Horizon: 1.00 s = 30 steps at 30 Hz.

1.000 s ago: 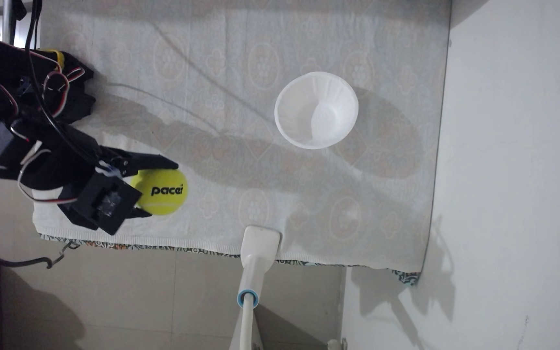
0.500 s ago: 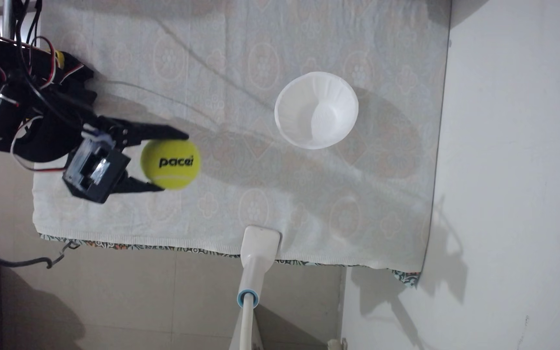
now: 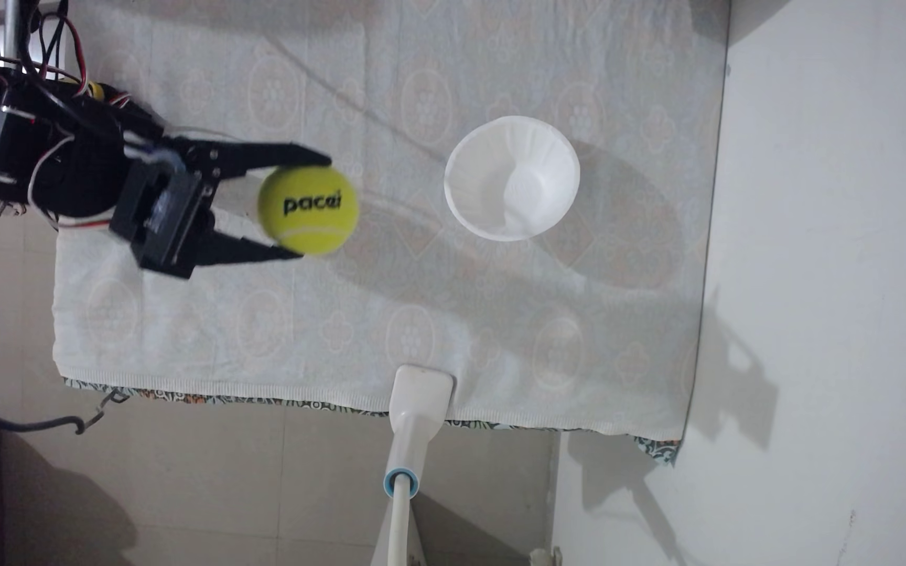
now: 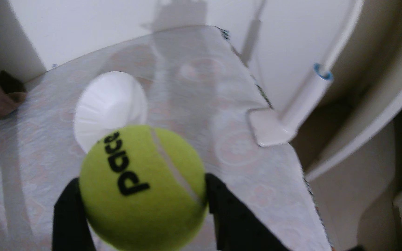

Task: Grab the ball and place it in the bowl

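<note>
The claw point(image 3: 315, 207) is seen at the left of the fixed view, its two black fingers point(image 3: 254, 155) pinched on the ball point(image 3: 307, 210), one finger along the ball's upper edge and the other along its lower edge. The ball is held above the patterned cloth point(image 3: 331, 326) that covers the desk point(image 3: 652, 443), with the black "pacer" lettering turned toward the fixed camera and a pale seam curving below it. In the wrist view the ball point(image 4: 142, 188) is gripped between the two dark fingers point(image 4: 67, 212), which press against its left and right sides; the lettering runs upward there and the seam crosses the ball's right half.

The bowl point(image 3: 512, 178) is found to the right of the ball in the fixed view, apart from it, standing upright and empty on the cloth, its fluted white wall and small flat base visible. In the wrist view the bowl point(image 4: 105, 103) is partly hidden behind the top of the ball.

A white flat-headed handle point(image 3: 419, 403) with a blue ring is laid over the cloth's lower edge in the fixed view, well apart from the bowl and the ball. Red, white and black wires point(image 3: 58, 32) are looped over the black arm point(image 3: 58, 163) at the upper left.
</note>
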Available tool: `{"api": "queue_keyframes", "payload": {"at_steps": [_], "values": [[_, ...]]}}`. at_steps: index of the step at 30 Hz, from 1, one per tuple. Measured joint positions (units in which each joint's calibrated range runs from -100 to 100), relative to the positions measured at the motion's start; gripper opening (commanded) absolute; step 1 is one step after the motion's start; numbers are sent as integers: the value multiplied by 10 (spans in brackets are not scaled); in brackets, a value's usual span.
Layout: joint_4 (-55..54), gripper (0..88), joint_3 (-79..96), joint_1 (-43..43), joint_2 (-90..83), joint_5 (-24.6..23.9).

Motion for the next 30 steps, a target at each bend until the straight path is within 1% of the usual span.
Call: {"api": "queue_keyframes", "payload": {"at_steps": [6, 12, 21, 30], "values": [[-78, 174, 68, -52, -3, -3], [-126, 176, 78, -108, 2, -10], [-185, 176, 76, -136, 88, -17], [-244, 184, 7, -142, 202, -23]]}}
